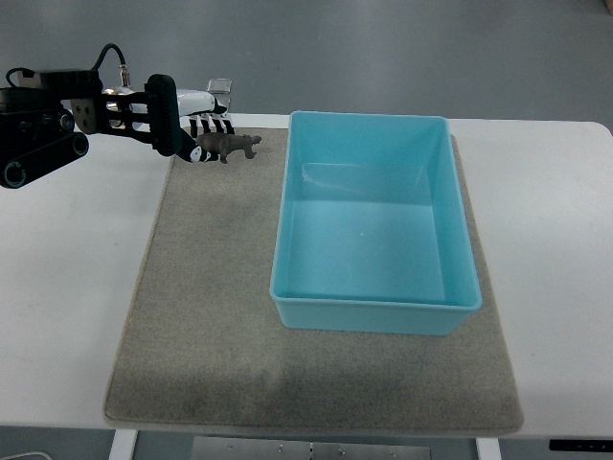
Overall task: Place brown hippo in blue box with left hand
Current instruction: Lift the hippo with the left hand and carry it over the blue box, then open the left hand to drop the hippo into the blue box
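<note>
Grey mat on white table

Legible text, labels, brands, numbers, signs: none found. Blue box: plain walls and floor, no print visible. Grey mat: unmarked. White worktop: unmarked. Robot arm housing: black, any marking too small to read.

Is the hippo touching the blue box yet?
Apart. The top view shows the brown hippo at the left hand, with bare grey mat plainly between it and the blue box.
</note>
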